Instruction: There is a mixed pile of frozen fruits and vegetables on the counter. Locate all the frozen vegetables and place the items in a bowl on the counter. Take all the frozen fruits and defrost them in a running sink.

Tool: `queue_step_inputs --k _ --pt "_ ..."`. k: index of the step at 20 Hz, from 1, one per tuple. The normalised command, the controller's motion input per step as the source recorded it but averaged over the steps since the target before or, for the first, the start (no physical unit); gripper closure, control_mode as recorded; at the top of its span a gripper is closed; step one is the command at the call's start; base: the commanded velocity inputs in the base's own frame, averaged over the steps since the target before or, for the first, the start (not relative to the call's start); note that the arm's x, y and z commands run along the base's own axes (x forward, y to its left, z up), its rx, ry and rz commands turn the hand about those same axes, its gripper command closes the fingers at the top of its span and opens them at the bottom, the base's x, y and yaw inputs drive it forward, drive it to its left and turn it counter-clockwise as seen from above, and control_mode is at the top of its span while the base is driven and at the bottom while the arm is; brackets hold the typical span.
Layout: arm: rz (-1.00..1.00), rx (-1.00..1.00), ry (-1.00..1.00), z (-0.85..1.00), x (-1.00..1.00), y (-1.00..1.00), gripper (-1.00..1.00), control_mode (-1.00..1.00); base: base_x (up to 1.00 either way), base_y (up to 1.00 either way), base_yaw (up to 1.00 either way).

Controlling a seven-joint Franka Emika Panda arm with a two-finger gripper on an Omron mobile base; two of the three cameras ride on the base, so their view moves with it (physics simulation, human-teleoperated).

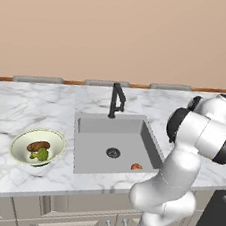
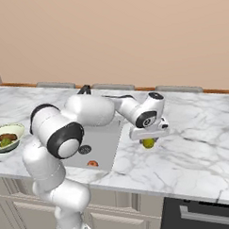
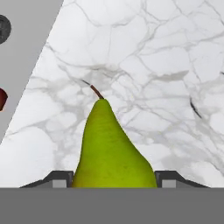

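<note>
My gripper [image 2: 148,137] is shut on the yellow-green pear [image 2: 148,143], just over the marble counter [image 2: 193,141] to the right of the sink [image 2: 101,140]. In the hand view the pear [image 3: 111,148] stands stem-up between the two fingertips of the gripper [image 3: 113,179]. The red apple [image 1: 136,166] lies in the sink [image 1: 101,139] near its front right corner. On the left of the counter, the pale bowl [image 1: 18,143] holds the broccoli floret [image 1: 39,155] and the brown lump [image 1: 38,146].
A black faucet [image 1: 116,99] rises behind the basin, and a dark round drain [image 1: 113,153] sits at the basin's middle. The arm reaches across the sink from the left in the right base view. A dark appliance front [image 2: 201,216] lies below the counter at the right.
</note>
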Motion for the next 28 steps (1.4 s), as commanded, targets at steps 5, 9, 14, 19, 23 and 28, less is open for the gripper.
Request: queue_step_inputs --k 5,9,14,19,23,28 --pt "0.0 -0.01 0.01 0.24 -0.58 0.69 1.0 -1.0 0.0 0.0 0.0" --pt "0.0 -0.04 0.0 0.19 -0.52 0.77 1.0 -1.0 0.0 0.0 0.0" --pt "0.0 -0.01 0.0 0.31 -0.5 0.73 1.0 -1.0 0.0 0.0 0.0" --pt "0.0 0.0 0.0 0.23 -0.33 0.81 1.0 -1.0 0.0 0.0 0.0" --pt "0.0 0.0 0.0 0.12 -0.1 0.88 1.0 -1.0 0.0 0.0 0.0" --pt "-0.03 0.0 0.0 0.03 0.14 0.77 1.0 -1.0 0.0 0.0 0.0"
